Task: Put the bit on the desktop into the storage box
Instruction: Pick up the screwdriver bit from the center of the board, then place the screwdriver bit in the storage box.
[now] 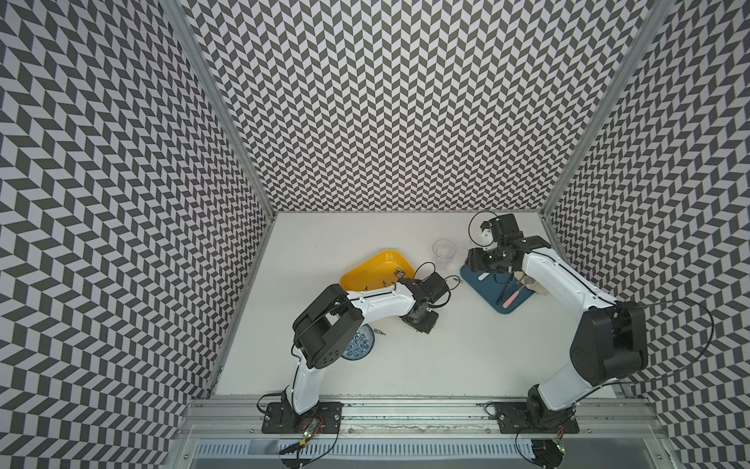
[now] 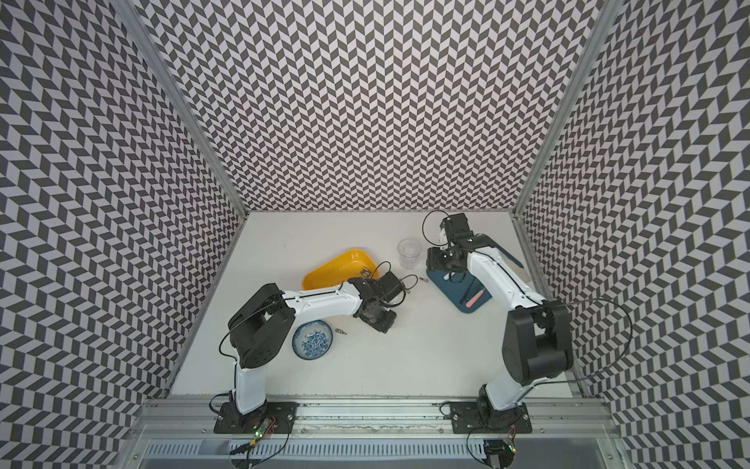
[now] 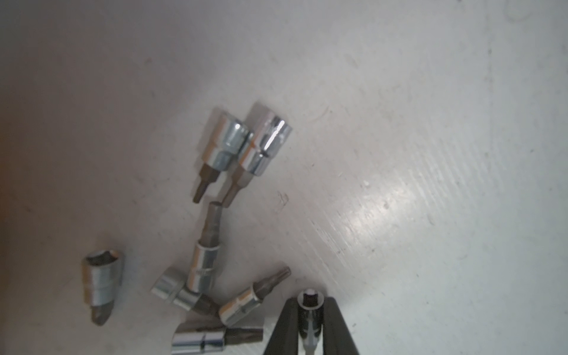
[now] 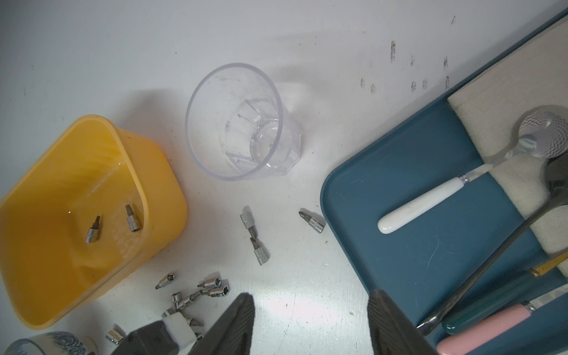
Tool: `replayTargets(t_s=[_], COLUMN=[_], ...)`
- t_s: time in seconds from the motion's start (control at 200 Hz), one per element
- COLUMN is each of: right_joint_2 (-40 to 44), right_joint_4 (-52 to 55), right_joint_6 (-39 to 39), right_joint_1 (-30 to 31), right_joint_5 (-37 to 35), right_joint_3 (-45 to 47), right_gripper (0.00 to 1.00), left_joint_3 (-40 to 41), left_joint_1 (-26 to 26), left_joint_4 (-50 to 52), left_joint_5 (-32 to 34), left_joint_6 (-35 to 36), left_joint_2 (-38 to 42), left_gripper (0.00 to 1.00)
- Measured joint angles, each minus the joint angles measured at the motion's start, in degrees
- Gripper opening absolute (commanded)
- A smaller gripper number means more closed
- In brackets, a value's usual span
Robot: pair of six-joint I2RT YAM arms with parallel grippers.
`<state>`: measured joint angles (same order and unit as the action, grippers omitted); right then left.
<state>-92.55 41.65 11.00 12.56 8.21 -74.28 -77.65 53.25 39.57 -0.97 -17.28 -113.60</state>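
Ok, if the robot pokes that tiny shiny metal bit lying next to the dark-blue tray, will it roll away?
Probably: the tiny shiny metal bit has a round barrel, so it could roll, likely curving since its tip is narrower. Its polished surface looks slippery to pinch. Being metal, it's likely stiff and heavy for its size.

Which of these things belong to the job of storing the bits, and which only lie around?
Job: loose bits on the desktop; the held bit in the left gripper; the storage box.
Lying about: clear cup; blue tray with its cutlery; patterned bowl.
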Motion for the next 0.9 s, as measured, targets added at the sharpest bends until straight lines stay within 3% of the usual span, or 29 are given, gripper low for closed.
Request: replayTargets(t_s=[0.08, 0.571, 0.902], right_joint_2=[0.42, 2.23, 1.95], right_joint_4=[-0.17, -2.54, -5.25], right_joint_6=[0.02, 0.79, 0.70], right_joint_1=[0.00, 2.23, 10.32], right_joint_5=[0.42, 1.86, 0.96], right_joint_3=[1.40, 8.57, 9.35], right_gripper=[0.63, 0.64, 0.64], left_joint_3=[0.00, -1.18, -6.16], left_joint_1=[0.02, -2.08, -17.62], left_joint_4=[-0.04, 3.58, 6.71], left_joint_5=[0.07, 0.00, 0.55], left_joint_6=[-0.20, -0.31, 1.29], left_joint_2=[0.00, 3.52, 15.28], left_gripper=[0.00, 0.00, 0.00])
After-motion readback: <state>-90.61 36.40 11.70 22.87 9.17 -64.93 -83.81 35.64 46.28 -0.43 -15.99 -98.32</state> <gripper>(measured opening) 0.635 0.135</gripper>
